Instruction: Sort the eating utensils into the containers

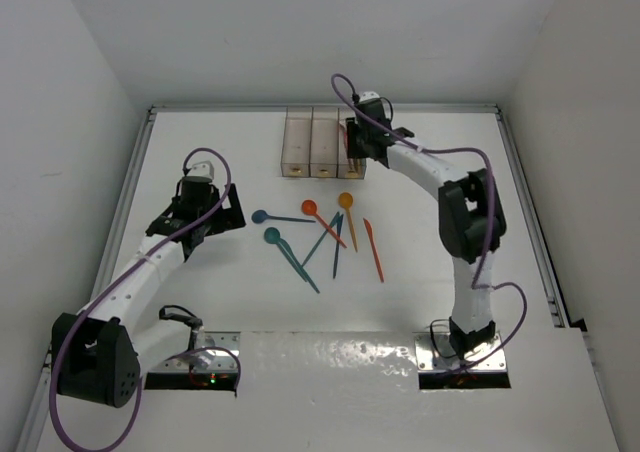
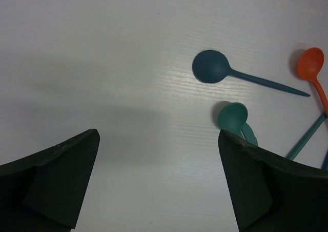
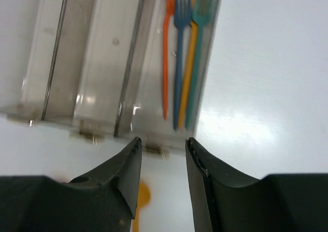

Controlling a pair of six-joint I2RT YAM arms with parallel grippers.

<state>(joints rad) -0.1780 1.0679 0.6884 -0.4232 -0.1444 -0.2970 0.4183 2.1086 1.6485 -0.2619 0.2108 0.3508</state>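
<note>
With right gripper [image 3: 163, 142] parted, empty, above containers [image 3: 56, 52] at twelve o'clock, forks [image 3: 182, 62] seemingly settled inside, left gripper [image 2: 158, 133] wide at nine o'clock beside loose utensils [image 1: 272, 235], could clip a bin wall on lifting and shove the row.

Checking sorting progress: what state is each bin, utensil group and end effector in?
Right clear brownish plastic bin: holds four coloured plastic forks.
Middle bin: empty.
Left bin: empty.
Loose coloured plastic utensils: lying outside bins.
Left end effector: open, empty.
Right end effector: open, empty.

Three joined containers [image 1: 312, 142] at back, forks [image 3: 179, 62] in rightmost, loose utensils [image 1: 322, 234] in front
</note>
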